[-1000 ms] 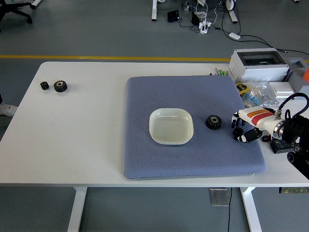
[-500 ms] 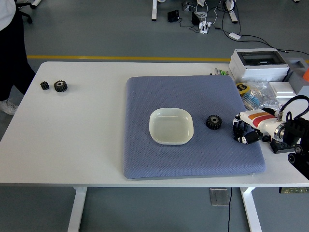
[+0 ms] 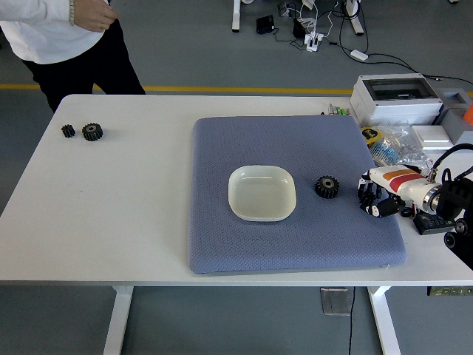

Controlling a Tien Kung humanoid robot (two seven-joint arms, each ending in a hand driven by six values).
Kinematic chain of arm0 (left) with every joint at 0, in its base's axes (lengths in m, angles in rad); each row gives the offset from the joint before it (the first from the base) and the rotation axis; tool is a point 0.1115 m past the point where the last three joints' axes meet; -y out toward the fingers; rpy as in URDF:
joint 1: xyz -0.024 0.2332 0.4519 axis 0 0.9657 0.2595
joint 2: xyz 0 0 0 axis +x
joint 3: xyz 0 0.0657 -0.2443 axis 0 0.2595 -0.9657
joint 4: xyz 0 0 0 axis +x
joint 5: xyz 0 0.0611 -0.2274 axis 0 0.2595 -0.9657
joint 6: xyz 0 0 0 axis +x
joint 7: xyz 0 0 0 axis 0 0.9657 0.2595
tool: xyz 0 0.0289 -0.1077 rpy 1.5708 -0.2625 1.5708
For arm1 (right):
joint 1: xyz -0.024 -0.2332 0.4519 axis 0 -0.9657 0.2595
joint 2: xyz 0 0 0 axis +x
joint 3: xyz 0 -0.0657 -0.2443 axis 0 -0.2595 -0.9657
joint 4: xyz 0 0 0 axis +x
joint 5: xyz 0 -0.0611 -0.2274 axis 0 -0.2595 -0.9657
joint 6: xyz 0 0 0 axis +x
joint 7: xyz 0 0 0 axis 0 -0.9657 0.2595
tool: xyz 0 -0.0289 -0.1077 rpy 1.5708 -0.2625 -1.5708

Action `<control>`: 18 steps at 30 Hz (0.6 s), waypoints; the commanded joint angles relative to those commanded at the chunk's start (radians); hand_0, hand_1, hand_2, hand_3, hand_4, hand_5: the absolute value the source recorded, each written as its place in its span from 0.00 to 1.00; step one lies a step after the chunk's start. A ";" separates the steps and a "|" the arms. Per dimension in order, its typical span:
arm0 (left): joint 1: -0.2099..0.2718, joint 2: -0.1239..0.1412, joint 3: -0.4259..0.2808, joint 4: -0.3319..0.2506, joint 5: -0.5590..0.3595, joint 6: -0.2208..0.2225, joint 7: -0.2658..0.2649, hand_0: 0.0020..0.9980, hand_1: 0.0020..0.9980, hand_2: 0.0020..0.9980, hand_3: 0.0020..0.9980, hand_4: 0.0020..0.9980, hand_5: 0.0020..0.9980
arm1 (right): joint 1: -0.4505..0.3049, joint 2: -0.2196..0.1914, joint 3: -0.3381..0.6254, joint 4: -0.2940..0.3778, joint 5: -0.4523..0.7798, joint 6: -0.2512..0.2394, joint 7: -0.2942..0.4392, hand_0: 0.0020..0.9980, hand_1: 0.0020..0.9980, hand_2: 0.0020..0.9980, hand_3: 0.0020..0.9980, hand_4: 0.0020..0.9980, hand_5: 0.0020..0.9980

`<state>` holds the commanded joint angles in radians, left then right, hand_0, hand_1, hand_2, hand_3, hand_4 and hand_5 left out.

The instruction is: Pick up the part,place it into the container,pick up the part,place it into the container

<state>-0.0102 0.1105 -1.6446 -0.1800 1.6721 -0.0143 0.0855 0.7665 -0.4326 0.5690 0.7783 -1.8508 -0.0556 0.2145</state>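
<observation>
Hand: my right hand (image 3: 378, 200) sits on the blue mat (image 3: 244, 244), fingers curled under, holding nothing I can see.
Part: black gear (image 3: 327, 186) just left of the hand, apart from it.
Container: white dish (image 3: 261, 193) farther left.
Person: standing at the far left corner.

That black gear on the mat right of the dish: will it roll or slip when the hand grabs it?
The gear lies flat on the textured blue mat, so it probably won't roll. It looks rigid, likely dense for its size. Its teeth should give the right hand purchase.
</observation>
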 joint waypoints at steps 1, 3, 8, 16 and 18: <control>0.000 0.000 0.000 0.000 -0.001 0.000 0.000 0.73 0.70 0.72 0.58 0.61 0.58 | 0.001 0.000 0.002 0.002 0.001 0.001 0.001 0.27 0.38 0.44 0.47 0.67 0.12; 0.000 0.000 0.001 0.000 -0.001 0.000 0.000 0.73 0.70 0.72 0.58 0.61 0.58 | 0.004 0.000 0.008 0.005 0.002 0.003 0.003 0.28 0.37 0.44 0.47 0.69 0.10; 0.001 0.001 0.000 0.000 0.000 0.000 0.000 0.73 0.70 0.72 0.58 0.61 0.58 | 0.016 -0.003 0.039 0.046 -0.019 0.005 0.002 0.28 0.37 0.43 0.47 0.71 0.11; 0.001 0.004 0.000 0.000 0.000 0.001 0.000 0.73 0.70 0.72 0.58 0.61 0.58 | 0.066 0.009 0.047 0.146 -0.048 0.005 -0.004 0.28 0.37 0.43 0.48 0.68 0.11; 0.000 0.005 0.002 0.000 -0.002 0.001 -0.001 0.73 0.70 0.72 0.58 0.61 0.58 | 0.083 0.018 0.037 0.164 -0.053 0.007 -0.007 0.28 0.37 0.43 0.48 0.68 0.11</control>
<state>-0.0101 0.1151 -1.6423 -0.1800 1.6705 -0.0137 0.0849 0.8490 -0.4148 0.6059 0.9420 -1.9036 -0.0482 0.2079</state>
